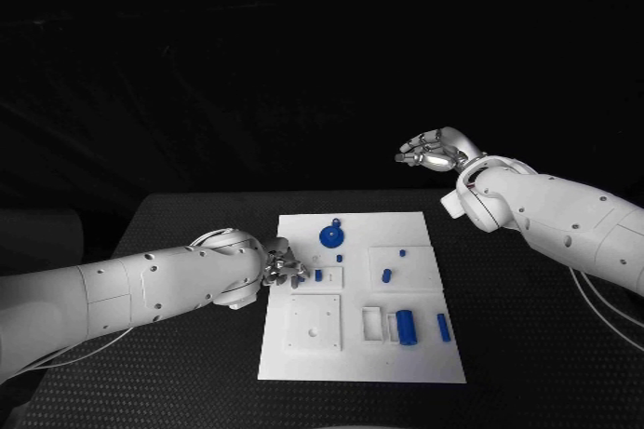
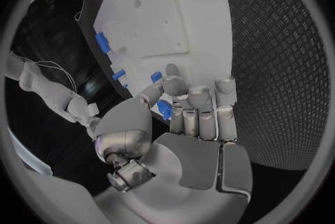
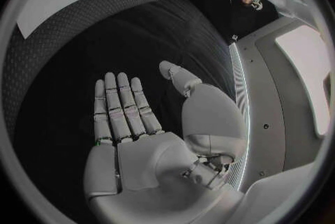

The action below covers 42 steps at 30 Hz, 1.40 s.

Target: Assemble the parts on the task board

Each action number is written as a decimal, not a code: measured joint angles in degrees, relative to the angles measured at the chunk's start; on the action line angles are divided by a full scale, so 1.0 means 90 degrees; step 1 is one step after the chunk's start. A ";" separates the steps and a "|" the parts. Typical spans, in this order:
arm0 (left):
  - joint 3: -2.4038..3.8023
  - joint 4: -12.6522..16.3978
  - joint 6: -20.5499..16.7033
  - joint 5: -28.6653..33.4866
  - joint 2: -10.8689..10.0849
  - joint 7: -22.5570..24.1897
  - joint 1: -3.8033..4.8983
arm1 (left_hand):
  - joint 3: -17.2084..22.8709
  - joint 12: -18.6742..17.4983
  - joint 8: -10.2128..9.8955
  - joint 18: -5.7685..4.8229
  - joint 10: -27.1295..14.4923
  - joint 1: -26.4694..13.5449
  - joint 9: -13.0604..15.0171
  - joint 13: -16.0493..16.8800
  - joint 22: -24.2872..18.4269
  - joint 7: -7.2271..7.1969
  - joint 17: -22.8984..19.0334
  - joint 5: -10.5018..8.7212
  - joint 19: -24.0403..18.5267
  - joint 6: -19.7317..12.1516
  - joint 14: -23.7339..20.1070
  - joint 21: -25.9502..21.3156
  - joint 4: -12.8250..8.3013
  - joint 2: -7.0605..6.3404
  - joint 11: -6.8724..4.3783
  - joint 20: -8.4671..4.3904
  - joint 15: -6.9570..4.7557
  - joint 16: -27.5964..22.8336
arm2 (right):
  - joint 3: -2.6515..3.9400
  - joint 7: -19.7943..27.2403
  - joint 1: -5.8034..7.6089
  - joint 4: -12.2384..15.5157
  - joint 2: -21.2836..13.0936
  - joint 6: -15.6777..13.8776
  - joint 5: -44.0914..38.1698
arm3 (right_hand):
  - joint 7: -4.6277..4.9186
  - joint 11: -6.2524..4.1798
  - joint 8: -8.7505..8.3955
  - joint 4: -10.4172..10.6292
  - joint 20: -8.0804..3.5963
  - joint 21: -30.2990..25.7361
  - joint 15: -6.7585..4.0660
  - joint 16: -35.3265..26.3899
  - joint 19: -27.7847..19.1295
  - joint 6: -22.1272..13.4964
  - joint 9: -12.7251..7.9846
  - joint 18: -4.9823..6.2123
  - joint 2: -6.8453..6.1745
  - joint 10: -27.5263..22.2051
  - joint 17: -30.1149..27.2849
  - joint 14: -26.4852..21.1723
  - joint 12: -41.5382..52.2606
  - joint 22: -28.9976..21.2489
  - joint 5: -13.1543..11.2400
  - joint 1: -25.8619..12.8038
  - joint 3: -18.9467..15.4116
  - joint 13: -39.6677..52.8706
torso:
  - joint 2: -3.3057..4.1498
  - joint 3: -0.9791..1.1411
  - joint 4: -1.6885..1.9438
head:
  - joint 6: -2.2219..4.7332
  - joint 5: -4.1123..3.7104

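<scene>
Black textured tabletop (image 1: 175, 373) carrying white task board (image 1: 422, 364) at its middle. Left robot hand (image 2: 188, 112) hovering over board's left edge, fingers curling above small blue part (image 2: 164, 109), gripping nothing. Right robot hand (image 3: 139, 123) hanging tilted and part open beyond far right corner, holding nothing. Other blue parts (image 1: 404, 326) lying scattered on board. Pieces looking light, rigid, smooth plastic, likely slippery; pinching short sides seeming safest
</scene>
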 measured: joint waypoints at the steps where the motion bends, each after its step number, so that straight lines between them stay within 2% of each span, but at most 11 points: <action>1: -0.0002 -0.0011 -0.0002 0.0000 -0.0001 -0.0004 -0.0002 | -0.0016 0.0000 0.0000 0.0000 0.0010 -0.0019 -0.0006 -0.0011 0.0000 -0.0001 -0.0004 -0.0114 0.0000 -0.0022 -0.0001 0.0000 0.0072 -0.0088 0.0011 0.0000 0.0000 0.0000 | 0.0000 0.0000 0.0000 0.0000 0.0000 0.0000 0.0000 | 0.0000 0.0000 0.0000 0.0000 -0.0008 0.0000 0.0000 0.0000 -0.0008 0.0000 0.0000 -0.0001 0.0000 0.0000 0.0000 0.0000 0.0000 0.0000 0.0000 0.0000 0.0000 0.0000 | 0.0000 0.0000 0.0000 | 0.0000 0.0000; 6: -0.0009 -0.0035 -0.0004 0.0000 -0.0009 -0.0035 -0.0017 | -0.0086 0.0000 0.0024 -0.0001 0.0020 -0.0167 -0.0025 -0.0031 -0.0001 -0.0001 -0.0014 -0.0261 0.0000 -0.0042 -0.0002 -0.0029 0.0329 -0.0397 0.0022 0.0000 -0.0002 0.0000 | 0.0000 -0.0001 -0.0001 0.0001 -0.0003 0.0001 0.0000 | 0.0000 0.0000 0.0000 0.0000 -0.0008 0.0000 0.0000 0.0000 -0.0008 0.0000 0.0000 0.0000 0.0000 0.0000 0.0000 0.0000 0.0000 0.0000 0.0000 0.0000 0.0000 0.0000 | 0.0000 -0.0001 0.0000 | 0.0004 0.0000; 13: -0.0006 -0.0013 -0.0014 0.0000 -0.0055 -0.0042 -0.0018 | -0.0072 0.0000 0.0024 0.0000 0.0020 -0.0128 -0.0025 -0.0037 -0.0001 -0.0001 -0.0014 -0.0261 0.0000 -0.0043 -0.0002 -0.0029 0.0344 -0.0451 0.0022 0.0000 -0.0002 0.0000 | 0.0000 -0.0001 -0.0002 0.0000 -0.0006 0.0002 0.0000 | 0.0000 0.0000 0.0000 0.0000 0.0009 0.0000 0.0000 0.0000 -0.0026 0.0000 -0.0005 0.0000 0.0000 0.0000 -0.0004 0.0000 0.0000 0.0000 0.0000 0.0000 0.0000 0.0000 | 0.0000 -0.0001 0.0001 | 0.0005 -0.0001; 22: 0.0049 0.0046 -0.0107 0.0138 -0.0140 -0.0029 -0.0024 | 0.0005 0.0000 0.0047 -0.0001 0.0019 -0.0195 -0.0038 -0.0075 -0.0002 -0.0001 -0.0031 -0.0260 0.0000 -0.0091 0.0000 -0.0061 0.0792 -0.0938 0.0022 0.0000 0.0001 -0.0025 | 0.0000 -0.0002 -0.0012 0.0000 -0.0012 0.0002 0.0000 | 0.0000 0.0000 0.0000 0.0000 0.0008 0.0000 0.0000 0.0000 -0.0025 0.0000 -0.0005 0.0000 0.0000 0.0000 -0.0005 0.0000 0.0000 0.0006 0.0000 0.0000 0.0000 -0.0005 | -0.0001 -0.0006 0.0003 | 0.0009 -0.0009; 24: 0.0088 0.0057 -0.0153 0.0230 -0.0161 -0.0019 -0.0028 | 0.0042 -0.0015 0.0047 -0.0001 0.0019 -0.0187 -0.0040 -0.0078 -0.0002 0.0014 -0.0033 -0.0260 0.0000 -0.0122 0.0000 -0.0061 0.0913 -0.1005 0.0022 0.0000 0.0002 -0.0025 | 0.0000 -0.0002 -0.0017 0.0000 -0.0020 0.0002 0.0000 | 0.0000 0.0000 -0.0001 0.0000 0.0008 0.0000 0.0000 0.0000 -0.0024 0.0000 -0.0005 0.0000 0.0000 0.0000 -0.0005 0.0000 0.0000 0.0006 0.0000 0.0000 0.0000 -0.0005 | -0.0001 -0.0006 0.0003 | 0.0012 -0.0010; 26: 0.0206 0.0045 -0.0200 0.0335 -0.0161 0.0002 -0.0036 | 0.0078 -0.0052 0.0047 -0.0001 -0.0016 -0.0157 -0.0060 -0.0093 -0.0002 0.0022 -0.0046 -0.0260 0.0000 -0.0205 -0.0012 -0.0062 0.0997 -0.1093 0.0057 0.0000 -0.0009 -0.0063 | 0.0000 -0.0002 -0.0020 0.0000 -0.0023 0.0002 0.0000 | 0.0000 0.0000 0.0000 0.0000 0.0007 0.0000 0.0000 0.0000 -0.0024 0.0000 -0.0004 0.0000 0.0000 0.0000 -0.0005 0.0000 0.0000 0.0006 0.0000 0.0000 0.0000 -0.0005 | -0.0002 -0.0006 0.0002 | 0.0017 -0.0016; 28: 0.0248 0.0043 -0.0288 0.0501 -0.0159 0.0050 -0.0015 | 0.0105 -0.0115 0.0002 -0.0001 -0.0072 -0.0157 -0.0091 -0.0124 -0.0003 0.0045 -0.0073 -0.0260 -0.0066 -0.0303 -0.0085 -0.0127 0.1084 -0.1180 0.0101 0.0011 -0.0009 -0.0128 | 0.0000 -0.0002 -0.0022 0.0000 -0.0032 0.0002 0.0000 | 0.0000 0.0000 -0.0001 0.0000 0.0007 0.0000 0.0000 0.0000 -0.0023 0.0000 -0.0004 0.0000 0.0000 0.0000 -0.0004 0.0000 0.0000 0.0006 0.0000 0.0000 0.0000 -0.0004 | -0.0002 -0.0006 0.0001 | 0.0023 -0.0018; 32: 0.0355 0.0036 -0.0433 0.0818 -0.0170 0.0190 -0.0024 | 0.0136 -0.0400 -0.0228 -0.0001 -0.0435 -0.0062 -0.0192 -0.0239 -0.0003 0.0207 -0.0229 -0.0260 -0.0320 -0.0728 -0.0364 -0.0306 0.1162 -0.1279 0.0237 0.0100 0.0138 -0.0419 | 0.0000 -0.0002 -0.0027 -0.0001 -0.0043 0.0001 0.0000 | 0.0000 0.0000 -0.0001 0.0000 0.0006 0.0000 0.0000 0.0000 -0.0023 0.0000 -0.0004 0.0000 0.0000 0.0000 -0.0004 0.0000 0.0000 0.0005 0.0000 0.0000 0.0000 -0.0004 | -0.0002 -0.0007 0.0001 | 0.0033 -0.0024; 38: 0.0415 0.0023 -0.0712 0.1051 -0.0213 0.0602 -0.0014 | 0.0014 -0.0751 -0.0442 -0.0001 -0.0885 0.0314 -0.0336 -0.0382 -0.0081 0.0400 -0.0405 -0.0260 -0.0726 -0.1129 -0.0757 -0.0619 0.0917 -0.1087 0.0426 0.0198 0.0351 -0.0744 | 0.0000 -0.0002 -0.0027 0.0001 -0.0059 0.0001 0.0000 | 0.0000 0.0000 -0.0001 0.0000 0.0006 0.0000 0.0000 0.0000 -0.0023 0.0000 -0.0010 -0.0001 -0.0001 0.0000 -0.0010 0.0000 0.0000 0.0005 0.0000 0.0000 0.0000 -0.0004 | -0.0004 0.0002 0.0002 | 0.0059 -0.0043; 41: 0.0426 0.0020 -0.0952 0.1130 -0.0211 0.0955 -0.0014 | 0.0070 -0.1288 -0.0655 -0.0231 -0.1391 0.0805 -0.0490 -0.0632 -0.0220 0.0647 -0.0641 -0.0215 -0.1207 -0.1524 -0.1244 -0.1048 0.0529 -0.0952 0.0660 0.0326 0.0693 -0.1229 | 0.0000 -0.0002 -0.0027 0.0001 -0.0065 0.0001 0.0000 | 0.0000 0.0000 -0.0001 0.0000 0.0006 0.0000 0.0000 0.0000 -0.0022 0.0000 -0.0009 0.0000 0.0000 0.0000 -0.0010 0.0000 0.0000 0.0005 0.0000 0.0001 0.0000 -0.0004 | -0.0008 0.0002 0.0002 | 0.0081 -0.0060; 42: 0.0429 0.0017 -0.1032 0.1155 -0.0204 0.1080 -0.0014 | 0.0108 -0.1474 -0.0703 -0.0249 -0.1524 0.1005 -0.0539 -0.0718 -0.0263 0.0712 -0.0719 -0.0135 -0.1337 -0.1596 -0.1374 -0.1178 0.0372 -0.0925 0.0729 0.0372 0.0804 -0.1391 | 0.0000 -0.0002 -0.0027 0.0001 -0.0066 0.0001 0.0000 | 0.0000 0.0000 -0.0001 0.0000 0.0006 0.0000 0.0000 0.0000 -0.0022 0.0000 -0.0009 0.0000 -0.0001 0.0000 -0.0010 0.0000 0.0000 0.0005 0.0000 0.0000 0.0000 -0.0004 | -0.0008 0.0003 0.0002 | 0.0092 -0.0066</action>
